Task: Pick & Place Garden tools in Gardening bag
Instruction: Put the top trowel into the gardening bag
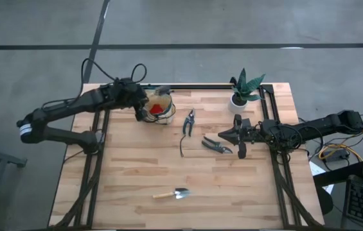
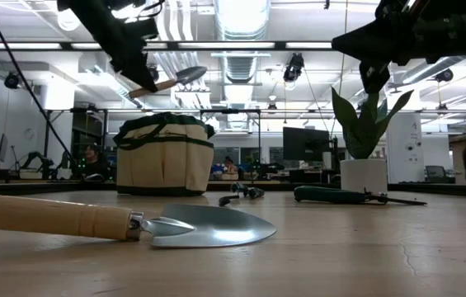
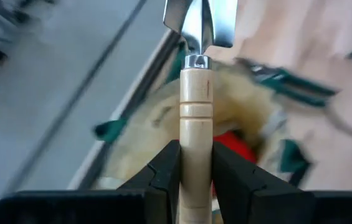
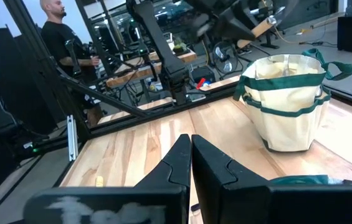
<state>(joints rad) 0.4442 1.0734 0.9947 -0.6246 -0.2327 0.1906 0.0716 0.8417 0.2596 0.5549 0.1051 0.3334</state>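
- While the left gripper [image 1: 144, 102] hangs just above the gardening bag [image 1: 160, 109], its fingers [image 3: 166, 171] are clamped on the wooden handle of a trowel [image 3: 195, 118], blade pointing out past the bag's rim.
- Low view confirms it: that trowel [image 2: 171, 80] is in the air, tilted, blade up, over the bag [image 2: 165, 154].
- Bag sits upright on the table [image 1: 123, 186], tan with dark green trim; a red chunky piece [image 1: 159, 108] is visible inside it.
- Second trowel [image 1: 171, 194] lies flat on the table, well apart from the bag, toward the near edge. Wooden handle, shiny blade [image 2: 208, 227].
- Pruning shears [image 1: 188, 122] lie flat just beside the bag, on the side toward the potted plant.
- Thin dark stick [image 1: 182, 148] lies on the table near those shears, farther from the bag.
- Second shears [image 1: 216, 145] lie farther from the bag again, close to the right gripper [image 1: 239, 136].
- Right gripper hovers above the table, well apart from the bag, near the potted plant [image 1: 244, 90]. Its fingers [image 4: 179, 165] are pressed together with nothing between them.
- Potted plant stands in a white pot at the far corner of the table from the bag's side.
- Person [image 4: 63, 43] stands in the room beyond the table, seen in the right wrist view.
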